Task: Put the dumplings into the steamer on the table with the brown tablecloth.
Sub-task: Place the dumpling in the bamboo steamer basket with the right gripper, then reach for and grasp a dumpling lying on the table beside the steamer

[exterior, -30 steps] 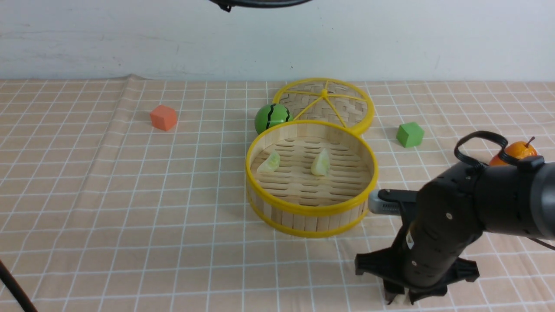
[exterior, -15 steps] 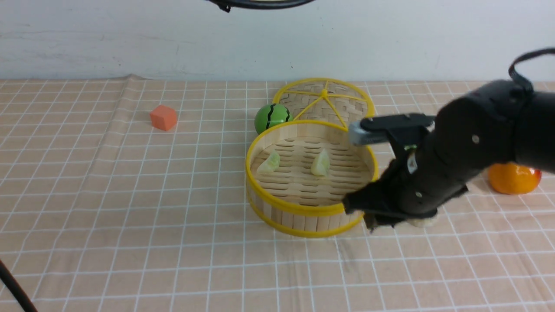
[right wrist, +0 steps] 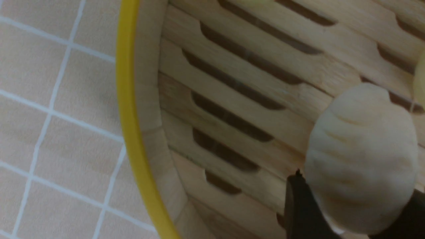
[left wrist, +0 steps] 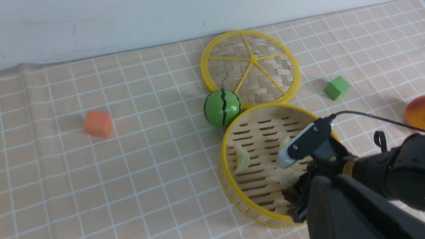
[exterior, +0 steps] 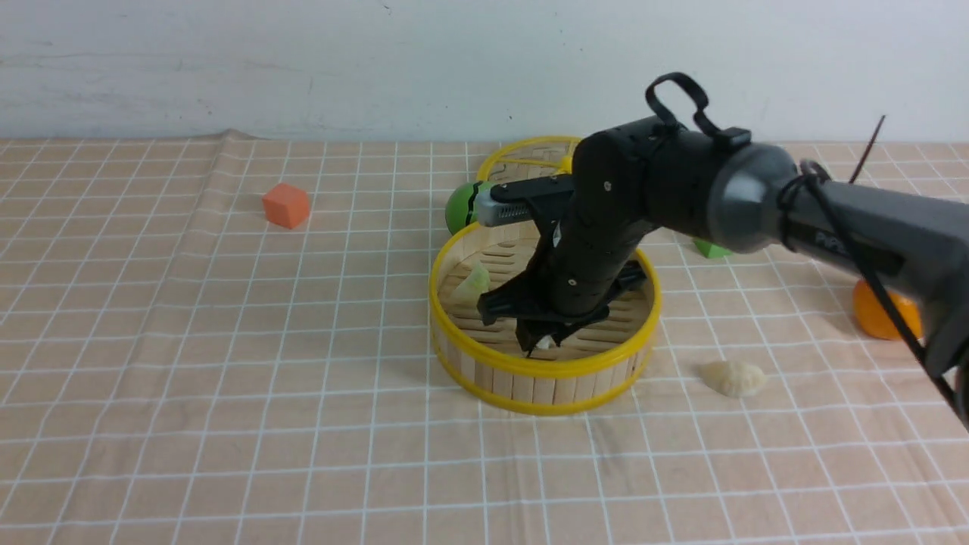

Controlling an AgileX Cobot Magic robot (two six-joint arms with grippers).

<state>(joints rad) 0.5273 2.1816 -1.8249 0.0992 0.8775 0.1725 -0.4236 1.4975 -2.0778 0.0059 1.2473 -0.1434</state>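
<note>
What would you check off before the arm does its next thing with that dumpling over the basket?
1. Right end effector clamps the held cream dumpling: ok.
2. It hangs inside the steamer rim: ok.
3. Green dumpling sits apart from it: ok.
4. Gap down to the slats: cannot tell.
5. Every dumpling inside: not ok, the loose cream dumpling lies on the tablecloth.

I see the steamer (exterior: 545, 371) mid-worktop (exterior: 227, 378), lid (left wrist: 265, 76) and ball (left wrist: 221, 107) behind it, loose dumpling (exterior: 733, 378) to its right, held dumpling (right wrist: 362, 156) in my right gripper (exterior: 541, 344) over the steamer floor.
</note>
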